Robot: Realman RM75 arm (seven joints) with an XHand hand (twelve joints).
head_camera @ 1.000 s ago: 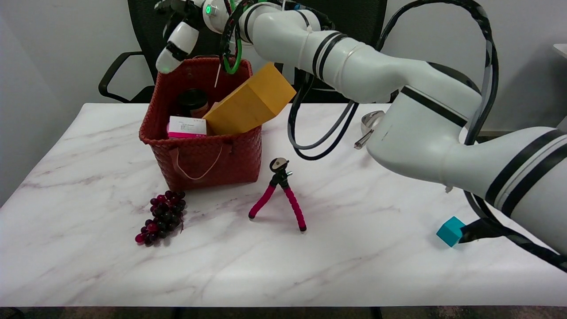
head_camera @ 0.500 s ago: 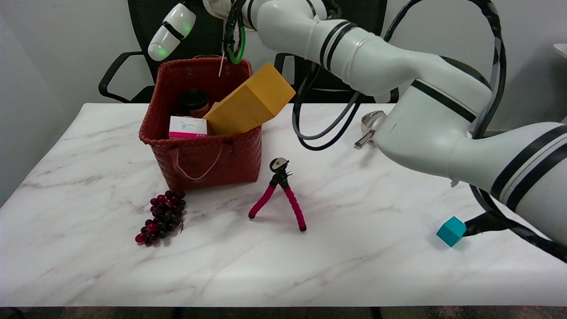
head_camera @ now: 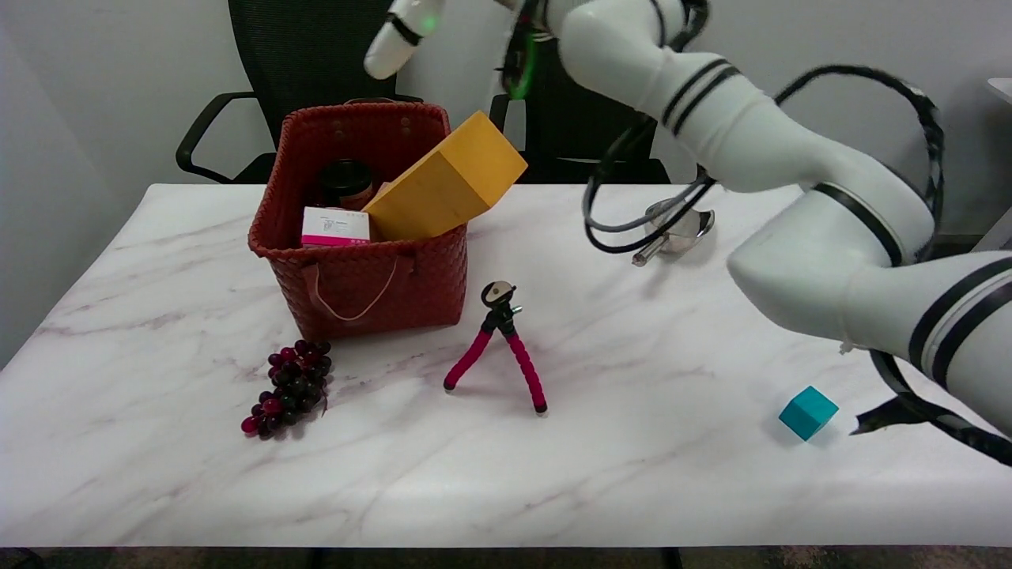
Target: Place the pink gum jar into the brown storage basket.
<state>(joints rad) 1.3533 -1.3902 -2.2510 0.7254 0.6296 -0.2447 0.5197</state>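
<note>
Nearest me on the tabletop (head_camera: 632, 474), a teal cube (head_camera: 807, 412) is lying by my arm's cable, with grapes (head_camera: 288, 387) and a pink-legged tripod (head_camera: 497, 348) standing well apart from it; none of these belongs to the job. Behind them the basket (head_camera: 371, 276) is sitting upright. A pink-striped box (head_camera: 334, 227) is leaning at its front wall, and its print is too small to read. A yellow block (head_camera: 447, 186) is poking out over the right rim, too long to lie flat. A dark-lidded jar (head_camera: 345, 182) (the gum jar, I am judging) is standing upright inside toward the back, so the placing looks done. Beyond, a metal scoop (head_camera: 673, 226) is resting. My right hand (head_camera: 404, 32) is hanging high above the basket. Only one of the fingers is showing, so I cannot tell whether they are spread or curled.
</note>
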